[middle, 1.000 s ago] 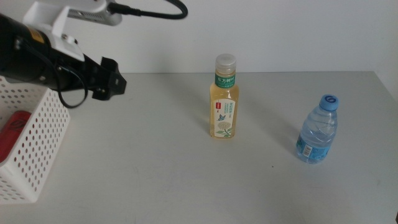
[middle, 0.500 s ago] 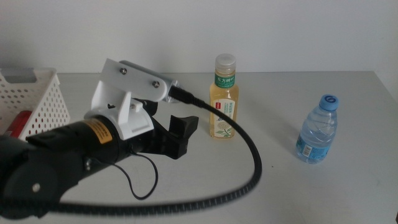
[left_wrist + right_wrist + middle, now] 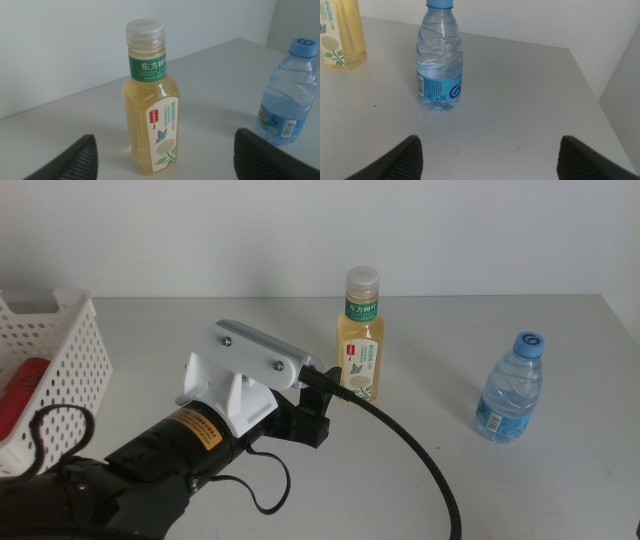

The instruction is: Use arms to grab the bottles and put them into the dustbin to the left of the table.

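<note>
Bottles first, from your left: the red can [image 3: 22,393] lies inside the white dustbin [image 3: 75,345] at the table's left edge. Next comes your left arm [image 3: 150,460], reaching across the table [image 3: 200,330] with its gripper [image 3: 167,155] just short of the tea bottle [image 3: 361,336]; the wrist camera shows the jaws spread wide, the upright bottle standing between and beyond them, untouched. Farther right, well apart, the water bottle [image 3: 511,388] stands upright. Your right gripper [image 3: 487,157] hangs before it, jaws also wide apart, holding nothing.
</note>
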